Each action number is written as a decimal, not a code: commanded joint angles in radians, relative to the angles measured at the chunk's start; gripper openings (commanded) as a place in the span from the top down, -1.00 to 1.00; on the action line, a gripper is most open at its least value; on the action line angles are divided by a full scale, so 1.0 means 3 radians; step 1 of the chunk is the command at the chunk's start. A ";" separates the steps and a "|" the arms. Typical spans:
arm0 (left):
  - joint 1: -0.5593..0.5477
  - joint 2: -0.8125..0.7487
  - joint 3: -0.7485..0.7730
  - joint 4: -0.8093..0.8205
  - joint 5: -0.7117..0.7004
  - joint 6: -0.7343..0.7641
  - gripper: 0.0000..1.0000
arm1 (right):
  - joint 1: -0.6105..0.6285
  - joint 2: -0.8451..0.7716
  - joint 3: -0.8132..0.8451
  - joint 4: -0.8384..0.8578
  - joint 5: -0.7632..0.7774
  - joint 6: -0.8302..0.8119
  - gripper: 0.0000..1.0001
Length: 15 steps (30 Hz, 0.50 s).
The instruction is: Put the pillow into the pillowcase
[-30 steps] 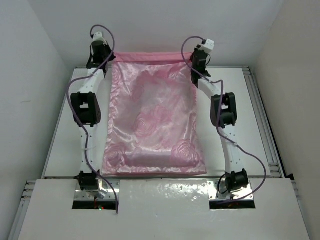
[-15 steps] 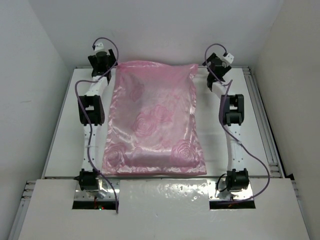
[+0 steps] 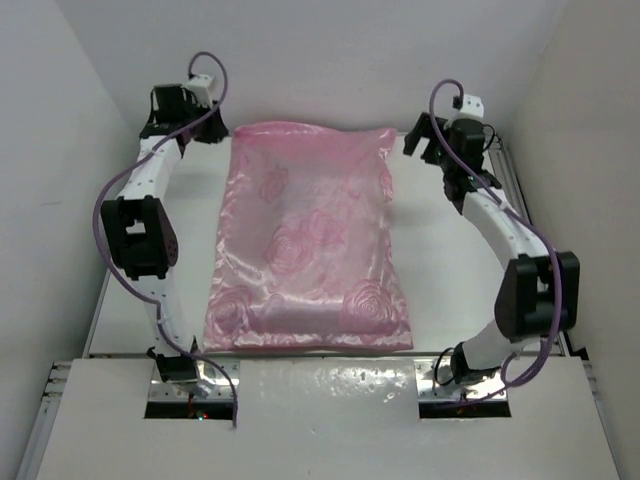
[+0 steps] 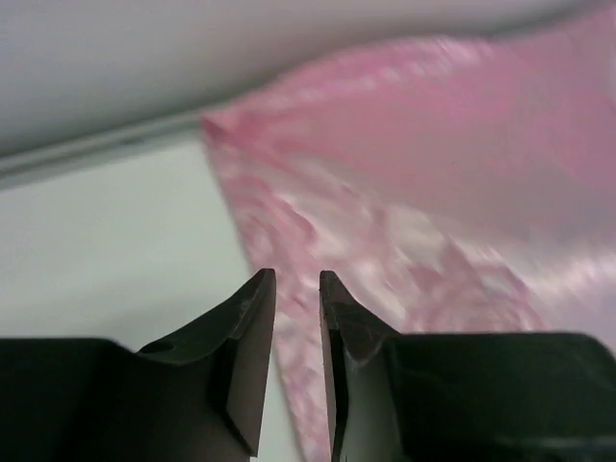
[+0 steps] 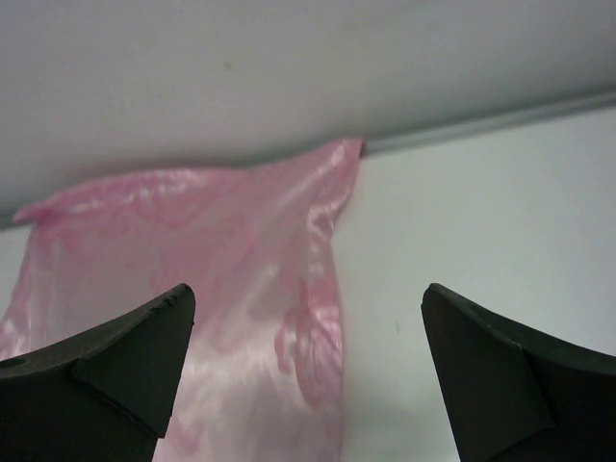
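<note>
The pink satin pillowcase [image 3: 305,250] lies flat down the middle of the table, its far edge by the back wall. No pillow is in view. My left gripper [image 3: 205,125] hovers off the case's far left corner. In the left wrist view its jaws [image 4: 296,274] stand a narrow gap apart with nothing between them, the pillowcase [image 4: 433,173] lying beyond. My right gripper [image 3: 422,145] hangs wide open off the far right corner. In the right wrist view that gripper [image 5: 305,289] holds nothing, with the pillowcase corner [image 5: 318,192] ahead of it.
The white table [image 3: 450,250] shows bare strips on both sides of the case. White walls close in the back and both sides. A metal rail [image 3: 530,250] runs along the right edge. Both elbows bow outward over the table's side strips.
Both grippers let go of the pillowcase's far corners and drew outward and back. The raised far edge dropped flat. The left jaws opened wide, then narrowed; the right opened wide.
</note>
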 commanded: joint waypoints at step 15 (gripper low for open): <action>-0.0421 0.1377 0.1154 0.0620 -0.0561 -0.0364 0.46 | 0.0350 -0.0627 -0.1189 -0.0916 -0.1410 0.0226 -0.64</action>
